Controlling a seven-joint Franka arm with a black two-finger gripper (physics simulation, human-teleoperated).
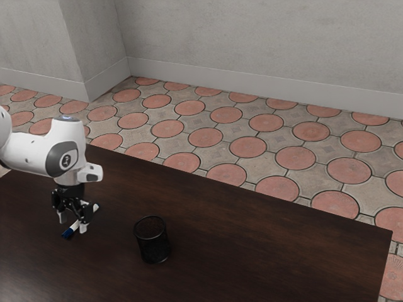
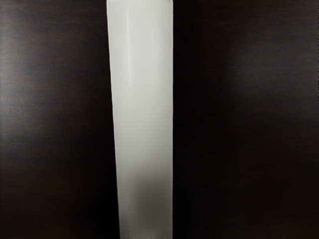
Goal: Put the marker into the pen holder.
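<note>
My gripper [image 1: 73,222] is low over the dark table at the exterior view's left, its two fingers standing apart. Between them runs the white marker [image 1: 74,226], its blue end toward the exterior view's lower left and its other end behind the hand. In the wrist view the marker's white body [image 2: 142,99] lies straight beneath the hand, large and close. The pen holder [image 1: 153,242], a black round cup with an open top, stands upright on the table, apart from the gripper toward the exterior view's right.
The brown wooden table [image 1: 239,242] stretches on past the holder to its edge at the exterior view's right. Beyond its far edge are the tiled floor [image 1: 208,137] and grey walls [image 1: 252,38].
</note>
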